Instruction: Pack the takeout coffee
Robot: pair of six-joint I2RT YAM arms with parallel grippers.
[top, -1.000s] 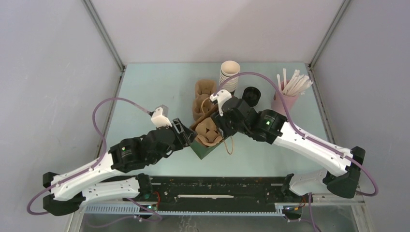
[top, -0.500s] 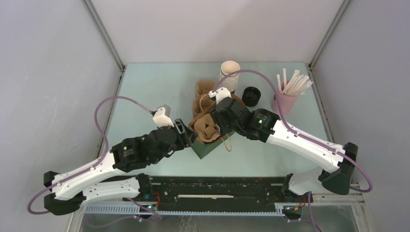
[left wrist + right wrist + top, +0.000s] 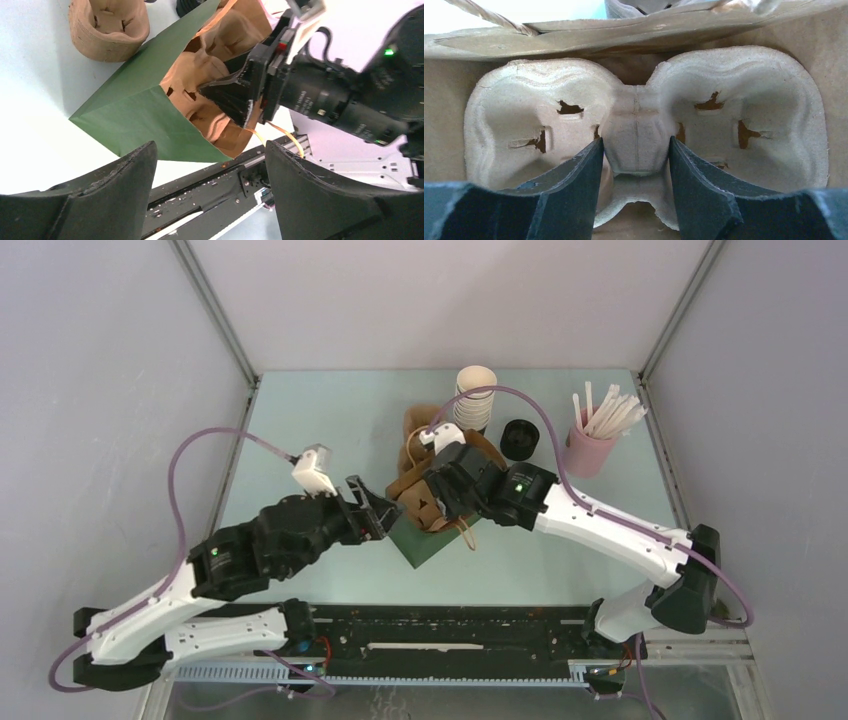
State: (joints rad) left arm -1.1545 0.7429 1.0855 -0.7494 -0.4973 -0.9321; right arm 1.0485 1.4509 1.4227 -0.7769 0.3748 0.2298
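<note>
One pulp carrier (image 3: 734, 100) is pinched by the right claw (image 3: 635, 141) inside the green bag (image 3: 130, 110), left claw (image 3: 210, 146) spread at its nine o'clock.

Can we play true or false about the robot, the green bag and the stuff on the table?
1. The right fingers hold the cup carrier by its middle. True.
2. The cup carrier sits in the open green bag. True.
3. The left fingers are pinching the bag. False: they are wide open and hold nothing.
4. The pink cup is full of spoons. False: it holds white straws.
5. The stack of paper cups lies on its side. False: it stands upright at the back of the table.
</note>
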